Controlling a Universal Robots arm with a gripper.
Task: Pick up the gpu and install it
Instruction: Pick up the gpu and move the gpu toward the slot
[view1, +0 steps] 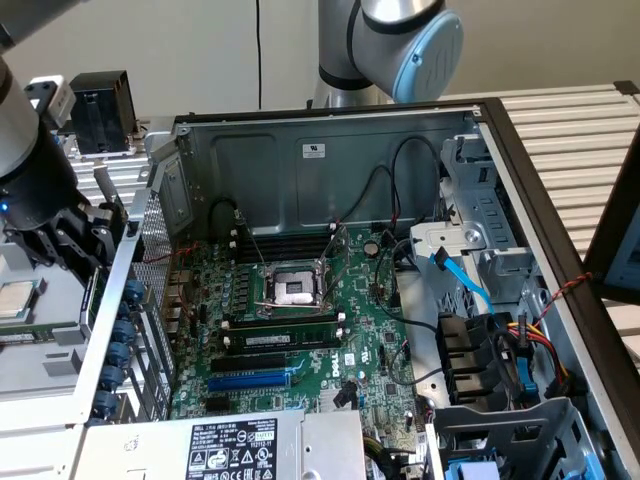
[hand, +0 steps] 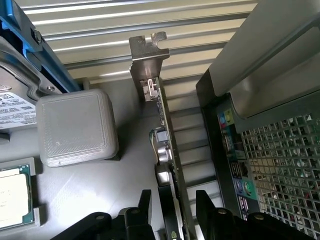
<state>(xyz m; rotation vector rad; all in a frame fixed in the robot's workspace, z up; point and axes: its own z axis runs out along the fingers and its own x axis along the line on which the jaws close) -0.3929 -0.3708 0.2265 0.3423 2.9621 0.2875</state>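
We see our hand wide astride the on-edge gpu, likely light, stiff and fragile, so we would pinch its flat faces.

We see bright, even light: the slatted bench glares pale in the wrist view, and the computer case holds soft shadow inside.
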